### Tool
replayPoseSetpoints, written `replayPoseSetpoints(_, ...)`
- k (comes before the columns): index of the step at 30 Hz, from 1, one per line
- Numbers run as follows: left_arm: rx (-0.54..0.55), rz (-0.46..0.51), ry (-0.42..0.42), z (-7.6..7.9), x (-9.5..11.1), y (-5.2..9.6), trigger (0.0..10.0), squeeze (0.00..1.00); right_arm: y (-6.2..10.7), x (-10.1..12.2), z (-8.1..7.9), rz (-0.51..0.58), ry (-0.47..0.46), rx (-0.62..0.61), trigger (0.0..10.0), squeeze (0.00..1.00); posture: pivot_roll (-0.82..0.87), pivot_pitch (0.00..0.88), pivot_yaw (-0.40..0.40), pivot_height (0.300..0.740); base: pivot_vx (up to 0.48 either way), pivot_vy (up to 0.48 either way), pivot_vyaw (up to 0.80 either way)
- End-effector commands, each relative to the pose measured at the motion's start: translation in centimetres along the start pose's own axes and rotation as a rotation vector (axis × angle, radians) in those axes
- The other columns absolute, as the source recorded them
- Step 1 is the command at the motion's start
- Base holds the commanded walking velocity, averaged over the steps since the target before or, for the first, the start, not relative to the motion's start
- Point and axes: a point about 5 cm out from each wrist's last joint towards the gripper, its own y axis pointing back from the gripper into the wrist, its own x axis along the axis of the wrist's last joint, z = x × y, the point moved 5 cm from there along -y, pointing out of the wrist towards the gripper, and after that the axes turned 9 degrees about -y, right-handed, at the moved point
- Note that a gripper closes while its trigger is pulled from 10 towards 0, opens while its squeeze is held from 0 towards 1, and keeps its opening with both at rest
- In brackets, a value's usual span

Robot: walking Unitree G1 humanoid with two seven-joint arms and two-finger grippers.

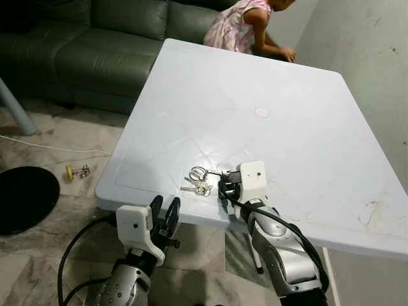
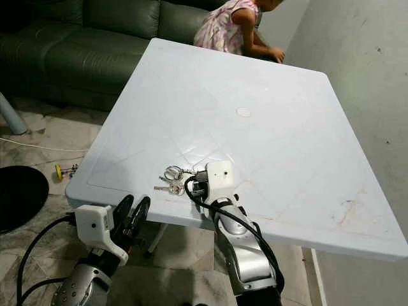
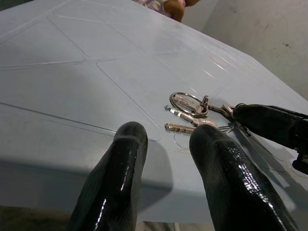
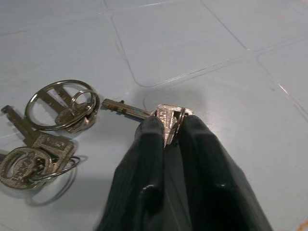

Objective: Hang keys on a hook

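Right gripper [image 4: 169, 130] fingers pinch one key of the bunch of keys [image 1: 199, 180] lying near the tabletop's [image 1: 268, 76] near edge, left gripper [image 1: 164, 213] fingers narrowly apart just above that edge; lift straight, slowly, so the rings trail free.

Right arm: extended forward over the near edge of the table [image 1: 306, 127], wrist low. Right gripper [image 4: 168, 126]: fingers pinched together on the head of one key of the keys [image 4: 53, 130], tips at the table surface. Left arm: lower and to the left, at the near table edge. Left gripper [image 1: 164, 213]: fingers parted, holding nothing, pointing forward.
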Motion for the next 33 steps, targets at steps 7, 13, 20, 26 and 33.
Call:
replayPoseSetpoints(7,-0.008,0.007,0.007,0.6,0.3,0.0,10.0,0.00,-0.1,0.3,0.6,0.015,0.005,-0.035,0.0,0.00,0.19,0.143,-0.176,0.740,0.000,0.000,0.00)
replayPoseSetpoints(13,-0.011,0.027,0.029,0.8,0.7,-0.1,10.0,0.00,-0.1,0.4,0.5,0.022,0.003,-0.032,0.0,0.00,0.19,0.138,-0.176,0.740,0.000,0.000,0.00)
replayPoseSetpoints(20,-0.018,0.043,0.020,0.6,1.0,-0.8,10.0,0.00,-0.3,1.7,1.2,0.083,-0.004,-0.053,0.0,0.00,0.18,0.114,-0.169,0.740,0.000,0.000,0.00)
replayPoseSetpoints(26,0.015,0.051,0.071,-0.3,1.4,-2.5,10.0,0.00,-0.4,3.5,2.7,0.147,-0.036,-0.099,0.0,0.00,0.17,0.073,-0.151,0.740,0.000,0.000,0.00)
replayPoseSetpoints(33,0.016,0.096,-0.010,-2.1,2.7,-5.1,10.0,0.00,-0.4,6.4,4.2,0.263,-0.021,-0.151,0.0,0.00,0.16,0.014,-0.131,0.740,0.000,0.000,0.00)
